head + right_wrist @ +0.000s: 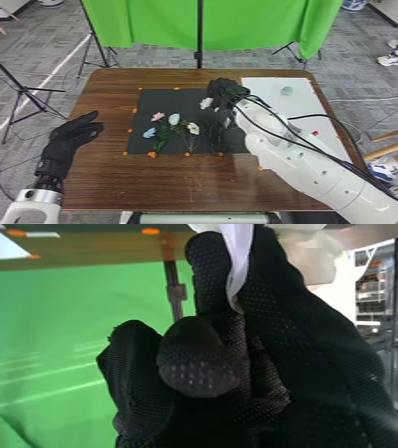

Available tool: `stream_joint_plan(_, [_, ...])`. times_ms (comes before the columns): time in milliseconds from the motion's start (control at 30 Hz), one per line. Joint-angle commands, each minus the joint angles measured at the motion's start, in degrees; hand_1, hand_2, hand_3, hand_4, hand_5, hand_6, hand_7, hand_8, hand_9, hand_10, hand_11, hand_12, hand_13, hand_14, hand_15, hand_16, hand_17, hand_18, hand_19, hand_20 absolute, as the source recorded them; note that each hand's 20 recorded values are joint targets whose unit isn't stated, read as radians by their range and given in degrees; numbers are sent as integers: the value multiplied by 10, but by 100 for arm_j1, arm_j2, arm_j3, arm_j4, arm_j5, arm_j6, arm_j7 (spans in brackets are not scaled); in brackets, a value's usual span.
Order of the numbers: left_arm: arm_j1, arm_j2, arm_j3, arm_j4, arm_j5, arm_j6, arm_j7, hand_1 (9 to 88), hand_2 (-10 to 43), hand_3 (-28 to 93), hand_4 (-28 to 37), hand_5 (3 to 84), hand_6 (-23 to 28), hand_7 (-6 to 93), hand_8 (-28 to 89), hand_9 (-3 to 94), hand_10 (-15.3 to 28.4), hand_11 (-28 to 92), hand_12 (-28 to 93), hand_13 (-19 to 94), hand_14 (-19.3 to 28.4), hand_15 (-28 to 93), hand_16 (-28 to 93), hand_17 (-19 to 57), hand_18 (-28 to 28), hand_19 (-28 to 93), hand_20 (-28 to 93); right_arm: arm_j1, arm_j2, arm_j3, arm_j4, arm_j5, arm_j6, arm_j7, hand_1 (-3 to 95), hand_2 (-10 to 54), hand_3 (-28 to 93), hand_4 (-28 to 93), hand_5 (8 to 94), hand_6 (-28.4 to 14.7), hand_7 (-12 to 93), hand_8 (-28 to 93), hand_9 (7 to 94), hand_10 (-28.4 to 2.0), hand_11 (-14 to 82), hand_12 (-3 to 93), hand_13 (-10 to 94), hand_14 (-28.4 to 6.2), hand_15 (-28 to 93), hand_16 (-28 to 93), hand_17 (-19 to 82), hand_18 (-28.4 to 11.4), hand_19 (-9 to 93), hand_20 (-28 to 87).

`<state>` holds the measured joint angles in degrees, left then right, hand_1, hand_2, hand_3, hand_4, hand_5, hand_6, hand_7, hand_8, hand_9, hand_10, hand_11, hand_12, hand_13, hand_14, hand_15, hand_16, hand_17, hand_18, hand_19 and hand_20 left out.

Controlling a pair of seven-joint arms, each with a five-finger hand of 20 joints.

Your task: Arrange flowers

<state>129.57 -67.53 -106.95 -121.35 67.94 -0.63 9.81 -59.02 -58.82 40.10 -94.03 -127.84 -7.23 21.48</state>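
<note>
robot hand (226, 90) on the outstretched right arm (286, 159), curled round a white flower (206, 103)

From my remote post, I find passage along the near side of the brown table (169, 185) and between my left hand (75, 131) and the dark mat (178, 95); flowers (174, 119) obstruct mid-mat, and my white right arm (289, 162) bars the near right.

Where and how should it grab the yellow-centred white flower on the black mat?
I'd pinch the white flower by its thin stem, just below the bloom, from above: it lies on the mat, stem toward the robot, neighbours close on its left.
</note>
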Motion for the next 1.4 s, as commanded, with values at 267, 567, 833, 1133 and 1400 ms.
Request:
stream_joint_plan(267, [58,-7,-15,27,52,-99,-55,414,-45,662,-35,436,57,90,-59,465,133,182,124,390,167,182,-15,106,126,115,189,28,115,158,-214,282,-719,-55,523,-95,627,-192,632,-7,269,62,673,-133,198,257,780,-49,730,321,558,-156,932,603])
stream_joint_plan(567, [56,-26,-24,22,58,-118,-56,406,-52,673,-41,433,56,90,-59,461,133,180,125,389,168,181,-14,104,125,112,188,-9,225,300,-333,358,-1055,-85,459,-95,690,-199,607,1,239,-81,632,-147,187,245,763,-57,735,316,542,-161,932,594])
stream_joint_plan(833, [68,-30,-31,15,57,-129,-63,403,-53,673,-44,432,57,88,-58,460,132,179,125,389,167,180,-13,102,125,111,188,25,270,501,-466,486,-1677,-110,428,-95,684,-194,582,-4,213,-100,608,-154,170,244,749,-69,731,315,524,-173,932,584])
stream_joint_plan(1133, [104,-56,-56,-7,57,-89,-51,403,-54,672,-45,432,57,88,-57,460,132,178,125,389,168,179,-12,101,126,113,188,12,474,883,-297,538,-319,220,374,-95,664,-177,578,-9,190,-87,600,-160,159,245,735,-86,703,306,500,-184,932,547])
stream_joint_plan(1400, [81,-60,-25,9,61,-104,-61,403,-54,672,-45,432,56,87,-58,460,132,178,125,389,168,178,-12,100,126,111,187,486,347,940,945,418,379,1141,326,-95,661,-160,521,-28,149,-79,554,-180,102,213,767,-82,682,285,522,-180,932,524])
